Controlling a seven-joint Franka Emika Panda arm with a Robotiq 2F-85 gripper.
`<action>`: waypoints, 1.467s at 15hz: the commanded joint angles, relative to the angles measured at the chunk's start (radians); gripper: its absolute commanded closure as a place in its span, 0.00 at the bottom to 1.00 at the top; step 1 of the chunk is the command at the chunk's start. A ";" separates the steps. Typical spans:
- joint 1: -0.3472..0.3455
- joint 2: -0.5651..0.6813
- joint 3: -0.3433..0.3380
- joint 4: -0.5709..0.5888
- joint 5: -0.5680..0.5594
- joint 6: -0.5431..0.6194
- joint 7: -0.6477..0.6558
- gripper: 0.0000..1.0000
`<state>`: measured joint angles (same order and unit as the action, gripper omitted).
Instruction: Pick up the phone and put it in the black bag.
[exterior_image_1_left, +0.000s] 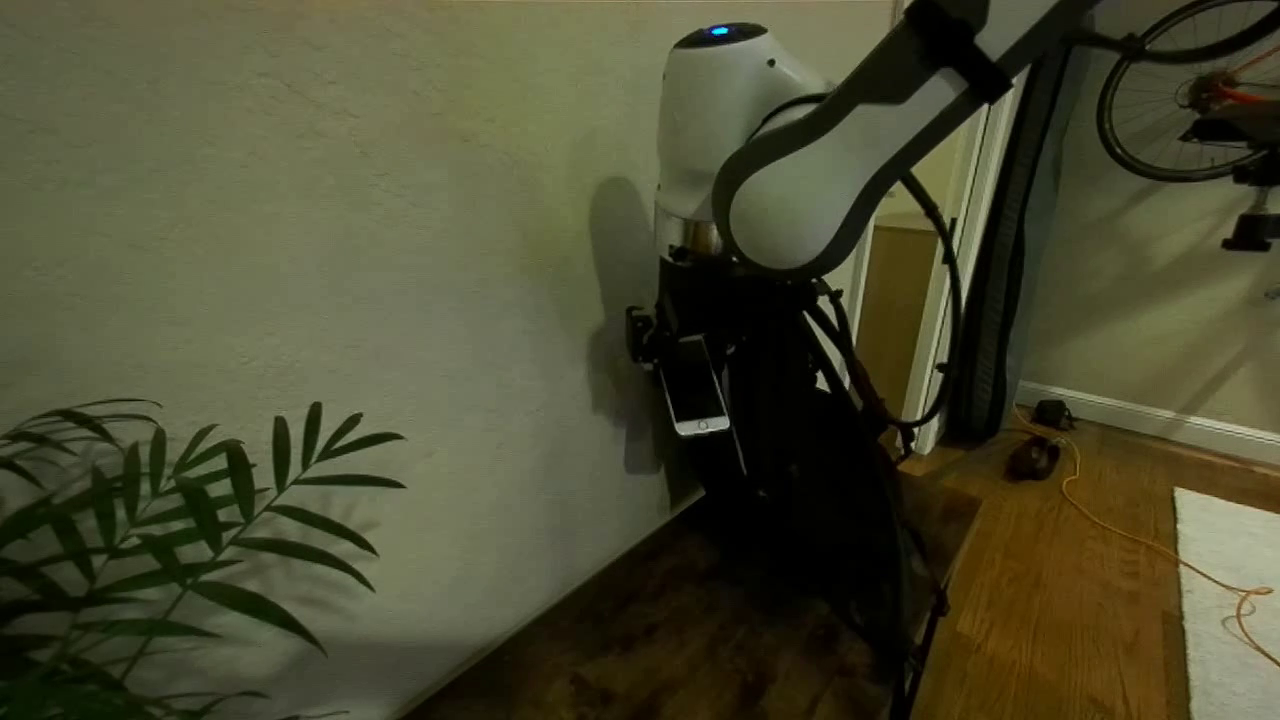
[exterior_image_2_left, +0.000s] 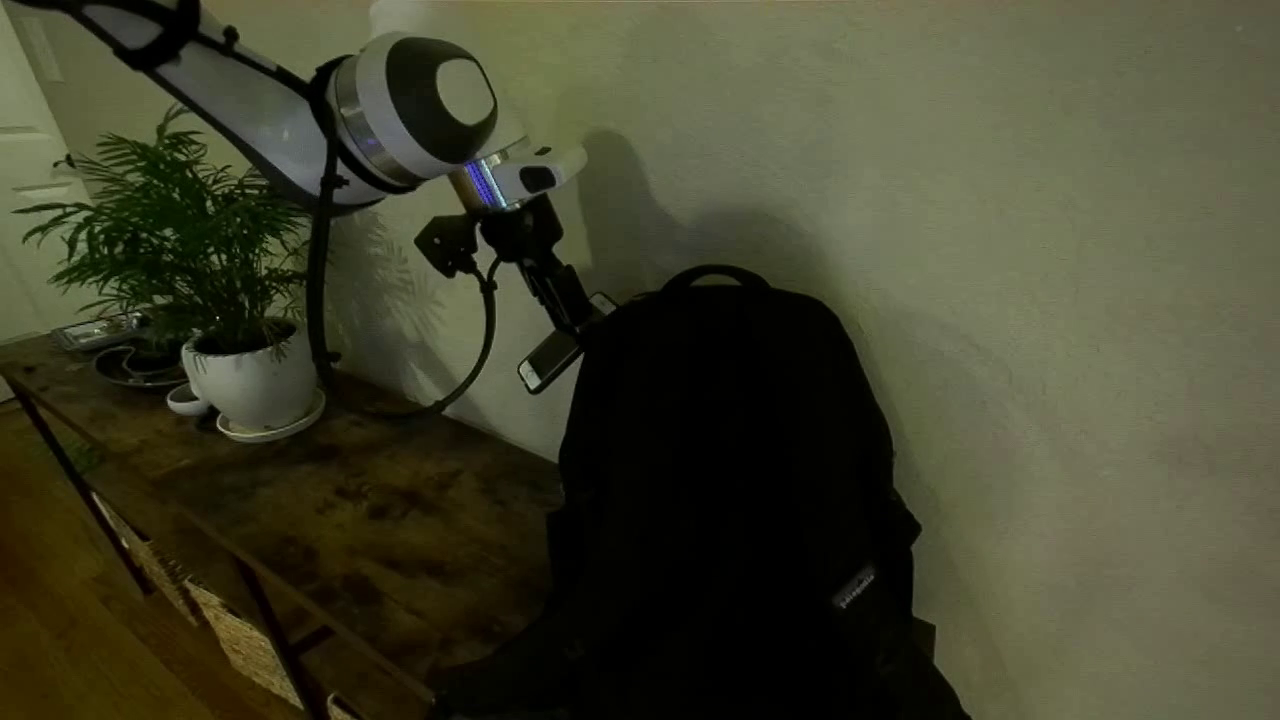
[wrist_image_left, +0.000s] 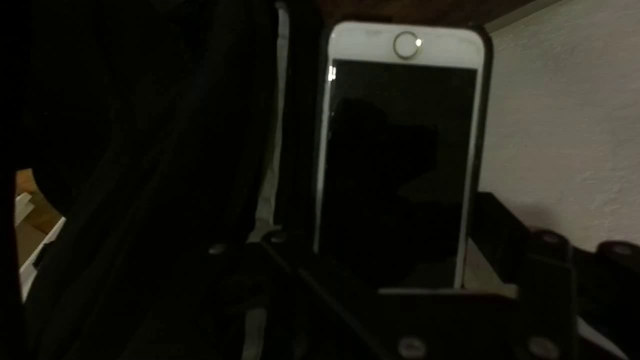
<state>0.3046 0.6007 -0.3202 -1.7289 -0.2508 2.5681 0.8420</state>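
The jaws are clamped on the phone (wrist_image_left: 400, 165), pinching it across its width; its long axis slants downward, the home button (wrist_image_left: 406, 45) at the end away from the jaws; it hangs above the table (exterior_image_2_left: 380, 520), close beside the upper part of the black bag (exterior_image_2_left: 730, 500); whether the two touch cannot be told. In the wrist view the bag lies along one long edge and the wall (wrist_image_left: 565, 125) along the other; the coming move probably turns on a sideways shift toward the bag, then a lowering into its opening, which no view shows plainly; the wrist view has a pale strip (wrist_image_left: 283, 55) along the bag, perhaps the mouth's edge; an exterior view shows instead the bag's handle (exterior_image_2_left: 717, 271) and, farther along the table, the potted plant (exterior_image_2_left: 225, 280).
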 joint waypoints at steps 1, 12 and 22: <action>0.033 -0.107 -0.038 -0.121 -0.099 0.026 0.110 0.43; -0.002 -0.193 -0.069 -0.219 -0.339 0.029 0.398 0.43; -0.008 -0.156 0.024 -0.259 -0.387 0.086 0.479 0.43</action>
<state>0.3025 0.4660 -0.3132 -1.9470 -0.6013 2.6318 1.2820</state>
